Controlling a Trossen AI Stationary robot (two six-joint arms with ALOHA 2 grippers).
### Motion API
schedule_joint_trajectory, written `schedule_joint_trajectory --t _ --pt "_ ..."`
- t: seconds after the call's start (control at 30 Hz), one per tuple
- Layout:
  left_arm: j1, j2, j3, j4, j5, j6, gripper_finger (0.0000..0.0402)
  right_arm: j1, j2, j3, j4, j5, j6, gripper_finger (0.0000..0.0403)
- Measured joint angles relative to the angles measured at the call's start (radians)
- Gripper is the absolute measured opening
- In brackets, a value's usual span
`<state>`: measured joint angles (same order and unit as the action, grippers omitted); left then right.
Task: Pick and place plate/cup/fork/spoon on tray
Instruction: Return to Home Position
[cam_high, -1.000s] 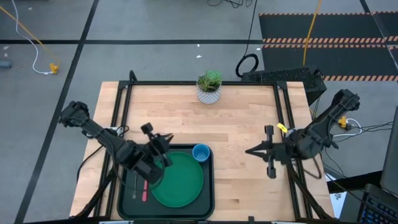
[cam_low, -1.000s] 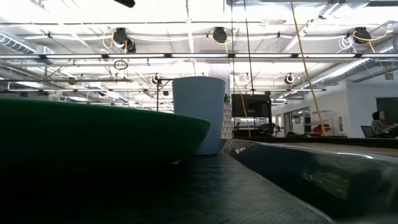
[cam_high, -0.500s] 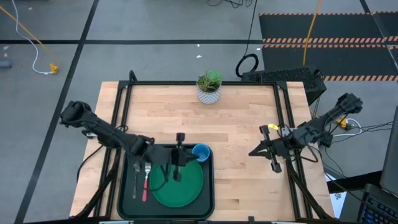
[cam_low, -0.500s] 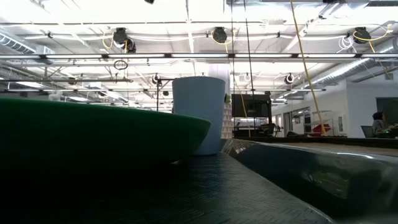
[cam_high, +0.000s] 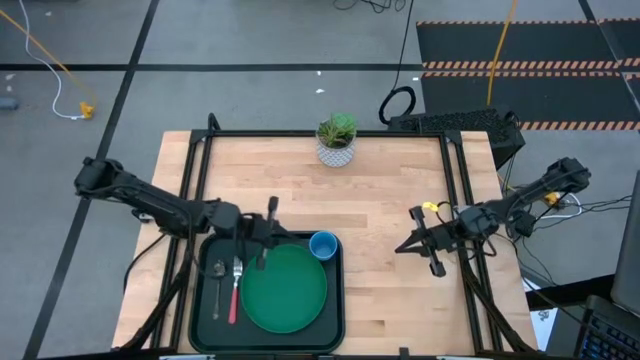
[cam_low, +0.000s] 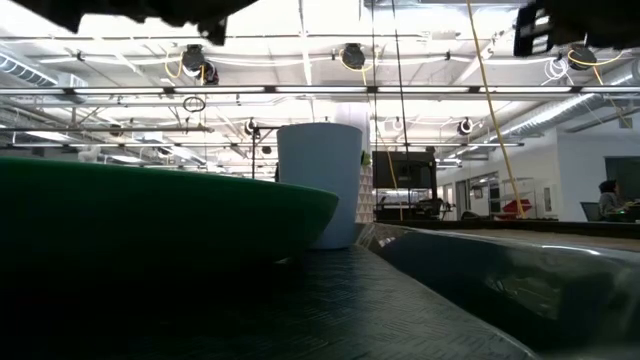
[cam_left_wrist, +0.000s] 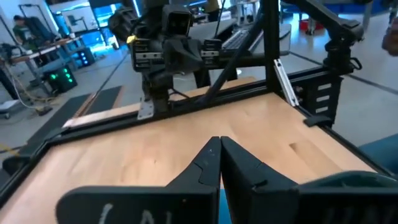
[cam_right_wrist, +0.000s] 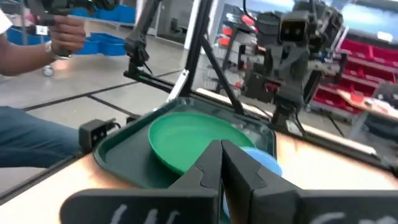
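Note:
The dark tray (cam_high: 338, 300) lies at the table's near left. In it the green plate (cam_high: 285, 292) lies flat, and it also shows in the low view (cam_low: 150, 215). The light-blue cup (cam_high: 323, 245) stands upright at the tray's far right corner and also shows in the low view (cam_low: 320, 185). The red-handled fork (cam_high: 234, 295) and the silver spoon (cam_high: 218, 290) lie side by side left of the plate. My left gripper (cam_high: 290, 236) is shut and empty above the tray's far rim, left of the cup. My right gripper (cam_high: 400, 247) is shut and empty over bare table right of the tray.
A white patterned plant pot (cam_high: 337, 140) stands at the table's far edge, in the middle. Black frame rails (cam_high: 455, 190) run along the table's sides. Bare wood lies between the tray and my right gripper. A person's hand (cam_right_wrist: 62, 31) shows in the room beyond the table.
My left gripper has swung from over the tray's left part, across the plate, and drawn back to the tray's far rim, turning to point toward the table's right. The fork and spoon, partly covered by it before, now show whole in the tray.

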<state>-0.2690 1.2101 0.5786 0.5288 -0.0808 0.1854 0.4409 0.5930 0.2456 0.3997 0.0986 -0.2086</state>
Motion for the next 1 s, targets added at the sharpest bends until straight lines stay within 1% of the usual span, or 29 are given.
schedule_joint_trajectory --t 0.07,0.2,0.3,0.4,0.57,0.7,0.87,1.0 --pt "0.002 -0.045 -0.048 0.004 0.001 -0.022 0.0011 -0.017 0.0 -0.022 0.002 -0.009 0.025 0.0" --pt "-0.006 -0.102 -0.129 0.038 0.001 -0.048 0.0004 -0.046 -0.003 -0.055 0.023 -0.065 0.072 0.0" --pt "-0.007 -0.14 -0.172 0.08 -0.013 -0.023 0.0009 -0.065 -0.008 -0.075 0.024 -0.139 0.096 0.0" --pt "-0.005 -0.171 -0.203 0.087 -0.034 -0.01 0.0012 -0.082 -0.016 -0.103 0.047 -0.179 0.13 0.0" --pt "-0.005 -0.2 -0.262 0.132 -0.058 -0.011 0.0014 -0.11 -0.031 -0.16 0.1 -0.179 0.144 0.0" --pt "-0.005 -0.216 -0.29 0.133 -0.075 -0.028 0.0013 -0.143 -0.057 -0.195 0.12 -0.179 0.15 0.0" --pt "-0.005 -0.244 -0.312 0.133 -0.087 -0.038 0.0004 -0.186 -0.092 -0.199 0.087 -0.178 0.162 0.0" --pt "-0.005 -0.252 -0.314 0.135 -0.087 -0.038 0.0012 -0.21 -0.124 -0.2 0.062 -0.179 0.145 0.0"
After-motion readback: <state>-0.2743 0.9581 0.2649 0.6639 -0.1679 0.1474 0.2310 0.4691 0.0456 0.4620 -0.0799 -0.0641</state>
